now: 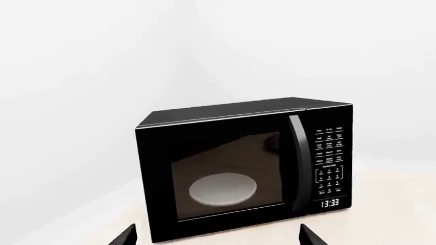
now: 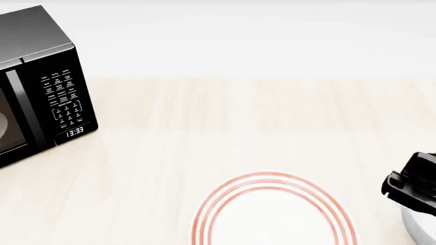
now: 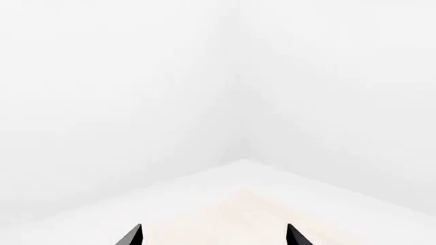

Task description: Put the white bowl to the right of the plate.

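White bowl (image 2: pixel 421 227) sits at the desk's (image 2: pixel 225 117) near right corner, right of the ringed plate (image 2: pixel 272 212), under our right pincer (image 3: pixel 212 236), both pincers gaping empty, so we judge only withdrawal remains.

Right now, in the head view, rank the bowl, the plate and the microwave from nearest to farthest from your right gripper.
1. White bowl: just below the right gripper, at the frame's right edge.
2. Plate: to its left, bottom centre.
3. Microwave: far left.
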Motion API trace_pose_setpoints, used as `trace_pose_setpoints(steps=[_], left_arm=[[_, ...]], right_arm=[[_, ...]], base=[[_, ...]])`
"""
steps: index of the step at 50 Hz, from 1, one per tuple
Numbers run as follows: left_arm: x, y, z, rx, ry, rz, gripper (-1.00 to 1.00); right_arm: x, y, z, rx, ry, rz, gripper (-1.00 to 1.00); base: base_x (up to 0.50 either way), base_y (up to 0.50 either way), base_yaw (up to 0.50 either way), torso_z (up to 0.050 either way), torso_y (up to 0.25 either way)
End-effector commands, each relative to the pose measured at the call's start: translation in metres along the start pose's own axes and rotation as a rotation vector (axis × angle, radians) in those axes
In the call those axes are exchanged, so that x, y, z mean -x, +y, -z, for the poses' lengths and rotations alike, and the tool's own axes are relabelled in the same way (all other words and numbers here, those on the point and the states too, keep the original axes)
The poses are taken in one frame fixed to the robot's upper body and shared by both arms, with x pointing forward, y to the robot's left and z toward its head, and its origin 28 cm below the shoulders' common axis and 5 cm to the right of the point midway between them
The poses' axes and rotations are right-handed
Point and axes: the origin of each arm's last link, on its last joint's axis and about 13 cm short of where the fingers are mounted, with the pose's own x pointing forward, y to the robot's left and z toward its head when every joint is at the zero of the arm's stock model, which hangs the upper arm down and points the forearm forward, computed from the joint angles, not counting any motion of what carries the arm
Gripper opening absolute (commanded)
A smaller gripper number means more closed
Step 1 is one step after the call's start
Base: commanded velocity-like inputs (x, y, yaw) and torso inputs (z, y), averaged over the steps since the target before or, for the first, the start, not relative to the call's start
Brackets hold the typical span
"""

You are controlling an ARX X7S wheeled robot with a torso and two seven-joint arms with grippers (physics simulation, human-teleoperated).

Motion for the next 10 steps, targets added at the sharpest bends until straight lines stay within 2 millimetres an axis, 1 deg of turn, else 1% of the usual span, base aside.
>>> trace_pose_setpoints(steps=[1, 4, 5, 6, 7, 8, 9, 10], left_arm=[[0.025, -0.01, -0.002, -0.012, -0.087, 0.129, 1.0], [0.035, -0.012, -0.002, -0.022, -0.116, 0.18, 1.0], [0.038, -0.014, -0.002, -0.022, -0.123, 0.198, 1.0], [0.04, -0.014, -0.002, -0.021, -0.125, 0.204, 1.0], [0.044, -0.015, -0.002, -0.027, -0.142, 0.223, 1.0], [0.045, -0.016, -0.003, -0.027, -0.143, 0.226, 1.0], [0.05, -0.017, -0.003, -0.027, -0.155, 0.245, 1.0], [0.052, -0.017, -0.003, -0.03, -0.161, 0.256, 1.0]], right_arm=[[0.079, 0.015, 0.049, -0.004, -0.19, -0.188, 1.0], [0.099, 0.012, 0.063, -0.018, -0.294, -0.234, 1.0], [0.111, 0.01, 0.069, -0.022, -0.364, -0.281, 1.0], [0.115, 0.009, 0.072, -0.019, -0.389, -0.297, 1.0], [0.125, 0.006, 0.076, -0.039, -0.424, -0.335, 1.0], [0.128, 0.005, 0.078, -0.036, -0.459, -0.339, 1.0], [0.136, 0.003, 0.083, -0.048, -0.511, -0.357, 1.0], [0.139, 0.002, 0.085, -0.052, -0.526, -0.361, 1.0]], base=[[0.0, 0.0, 0.0, 0.0, 0.0], [0.0, 0.0, 0.0, 0.0, 0.0], [0.0, 0.0, 0.0, 0.0, 0.0], [0.0, 0.0, 0.0, 0.0, 0.0], [0.0, 0.0, 0.0, 0.0, 0.0], [0.0, 0.0, 0.0, 0.0, 0.0], [0.0, 0.0, 0.0, 0.0, 0.0], [0.0, 0.0, 0.0, 0.0, 0.0]])
